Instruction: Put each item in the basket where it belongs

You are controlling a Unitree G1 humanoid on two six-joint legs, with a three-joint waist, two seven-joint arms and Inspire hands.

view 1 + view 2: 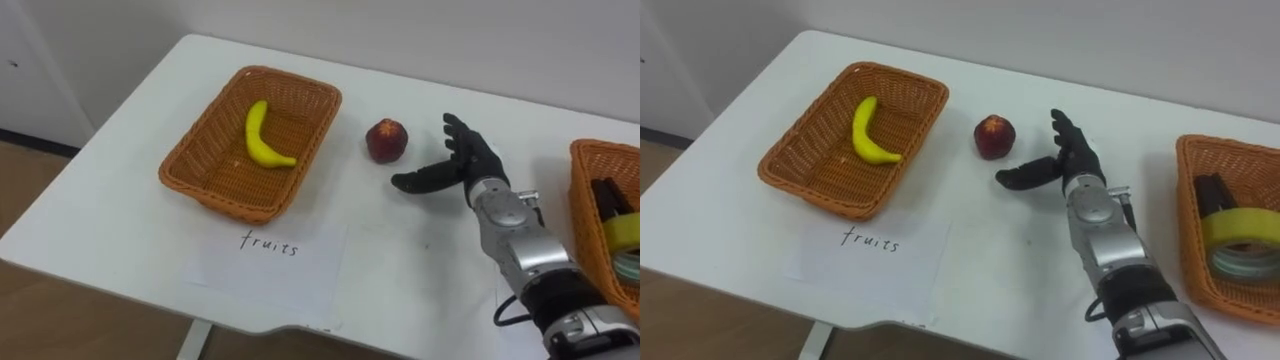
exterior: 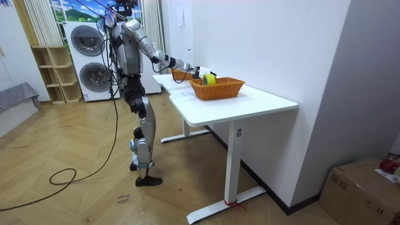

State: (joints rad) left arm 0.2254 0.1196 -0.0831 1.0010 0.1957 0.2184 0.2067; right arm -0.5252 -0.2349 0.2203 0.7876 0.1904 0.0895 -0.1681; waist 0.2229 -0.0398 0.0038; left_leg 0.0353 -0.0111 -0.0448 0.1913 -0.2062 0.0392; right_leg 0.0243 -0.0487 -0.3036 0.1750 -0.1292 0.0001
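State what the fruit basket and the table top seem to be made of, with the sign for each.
Fruit basket: woven wicker or rattan, matt orange-brown; interlaced strands show. Table top: probably laminate or painted board, smooth white; no grain visible.

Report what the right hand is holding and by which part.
Nothing. The right hand is open, fingers straight, beside the red fruit and apart from it.

Both eye views look steeply down from the robot's head, close over the white counter (image 1: 120,200), and share the fruit basket (image 1: 200,150) and right hand (image 1: 468,165). The room view stands well off, past the counter's end at the robot's right, facing the whole robot.
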